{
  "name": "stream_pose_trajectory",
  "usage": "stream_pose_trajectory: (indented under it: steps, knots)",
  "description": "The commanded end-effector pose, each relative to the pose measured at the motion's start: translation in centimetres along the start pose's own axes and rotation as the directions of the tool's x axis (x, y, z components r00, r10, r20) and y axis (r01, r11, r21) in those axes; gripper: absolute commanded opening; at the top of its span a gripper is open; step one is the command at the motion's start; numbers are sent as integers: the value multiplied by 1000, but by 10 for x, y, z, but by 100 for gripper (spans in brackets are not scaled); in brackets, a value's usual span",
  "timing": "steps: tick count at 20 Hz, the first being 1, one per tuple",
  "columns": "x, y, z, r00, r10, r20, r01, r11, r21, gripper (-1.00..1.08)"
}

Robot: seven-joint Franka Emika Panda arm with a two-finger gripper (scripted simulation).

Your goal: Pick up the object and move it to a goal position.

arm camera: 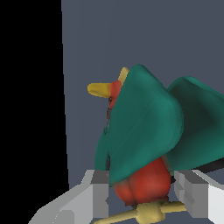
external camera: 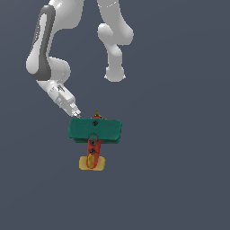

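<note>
The toy airplane lies on the grey floor with a wide teal wing, a red fuselage and a yellow tail. My gripper comes down at a slant to the nose end, by the wing's corner on the exterior view's left. In the wrist view the gripper is open. Its two fingers stand on either side of the red nose, with small gaps showing. The teal wing fills the middle of that view, with the yellow tail beyond it.
The plain grey floor spreads all around the airplane. The arm's white links hang above the scene at the back. A black band shows at one side of the wrist view.
</note>
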State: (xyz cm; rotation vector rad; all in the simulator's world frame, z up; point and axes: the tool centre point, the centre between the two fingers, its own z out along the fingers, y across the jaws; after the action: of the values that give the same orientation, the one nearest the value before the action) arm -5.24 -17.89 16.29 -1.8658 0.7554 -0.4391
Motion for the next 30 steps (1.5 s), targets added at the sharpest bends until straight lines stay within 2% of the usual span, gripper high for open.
stream_pose_trajectory:
  steps: [1, 5, 20, 30]
  knots:
    - [-2, -3, 6, 1000, -5, 8, 5, 1000, 5, 28]
    - [-4, -7, 12, 1000, -10, 11, 10, 1000, 12, 28]
    - [12, -4, -2, 998, -10, -68, 13, 999, 45, 28]
    - [8, -10, 9, 998, -6, -67, 10, 998, 63, 28]
